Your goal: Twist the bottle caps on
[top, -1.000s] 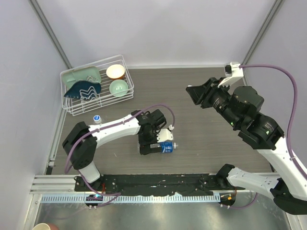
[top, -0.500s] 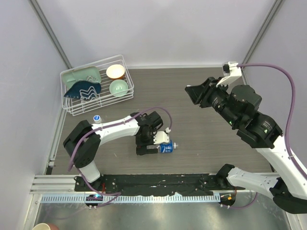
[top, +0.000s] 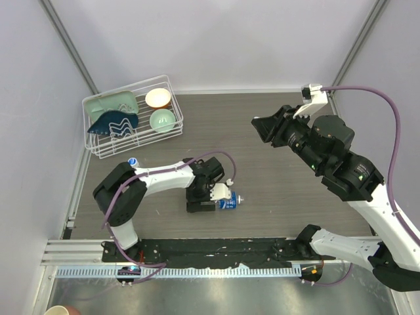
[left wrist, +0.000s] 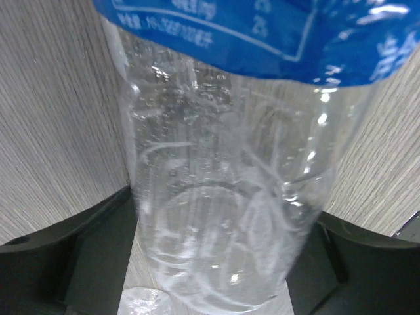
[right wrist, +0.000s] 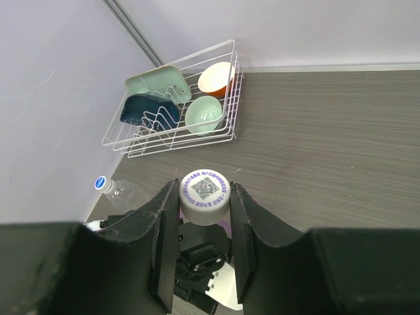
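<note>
Open worktop [top: 275, 190] lies across the middle and right, between my arms. The wire dish rack [top: 139, 146] blocks the far-left corner, with the plain bottle [top: 133, 162] just in front of it. My left tool [top: 207, 199] straddles the lying labelled bottle [top: 228, 201], so nothing could pass between fingers and bottle. My right tool [top: 261, 130], pinching a white cap [right wrist: 205, 190], hangs raised over the far right.

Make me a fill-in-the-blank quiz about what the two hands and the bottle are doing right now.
The cap in the right hand is ____ in colour.
The blue-labelled bottle lies on its ____, between the left hand's fingers.
The wire rack stands at the table's far ____ corner.
Missing words: white; side; left.
</note>
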